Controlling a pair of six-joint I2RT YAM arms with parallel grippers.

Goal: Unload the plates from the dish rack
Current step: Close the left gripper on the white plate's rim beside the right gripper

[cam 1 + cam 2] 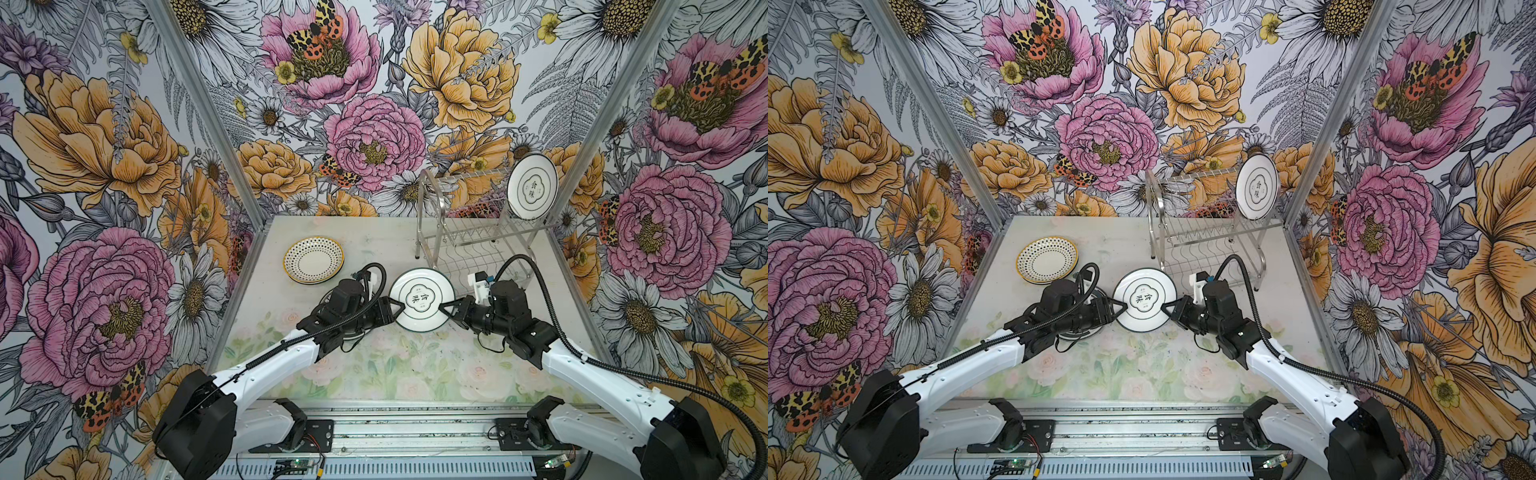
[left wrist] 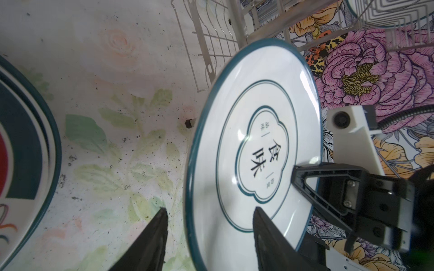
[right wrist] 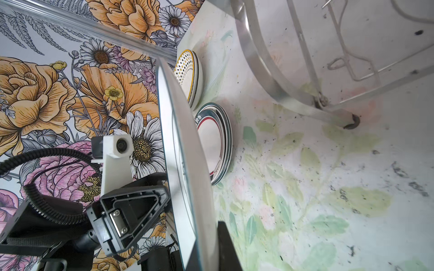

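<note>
Nearest to me is a bare stretch of the table [image 1: 374, 365] between my two arms, and here there is free room on both sides.

Just beyond it a white plate [image 1: 422, 299] [image 1: 1144, 300] with a teal edge is held off the table, its face turned up. My right pincer [image 1: 445, 307] [image 1: 1168, 308] is pressed together on the right rim of this plate. My left pincer [image 1: 400, 307] [image 1: 1121, 306] stands apart around the opposite rim. In the left wrist view, one finger [image 2: 265, 234] lies over the face of the plate. The other finger [image 2: 152, 234] is on the back side, with a clear gap to the edge. I cannot tell if the first finger touches the plate.

Below my left wrist, a low stack of ringed plates [image 2: 23, 140] [image 3: 216, 145] in teal and red lies flat on the table. In both top views my arm covers most of it.

Farther left are the dotted plates [image 1: 313, 259] [image 1: 1047, 259] with a yellow rim, stacked near the left wall. Between them and the rack [image 1: 469, 232] [image 1: 1204, 237], an open strip of table goes up to the back wall.

The rack stands at the far right. The near corner of its lower basket is close behind the far rim of the plate I hold, so the room on that side is small.

On the upper tier, at the right end, an upright plate [image 1: 532, 192] [image 1: 1257, 189] with the same pattern stands on its edge, near the metal post of the right wall.
</note>
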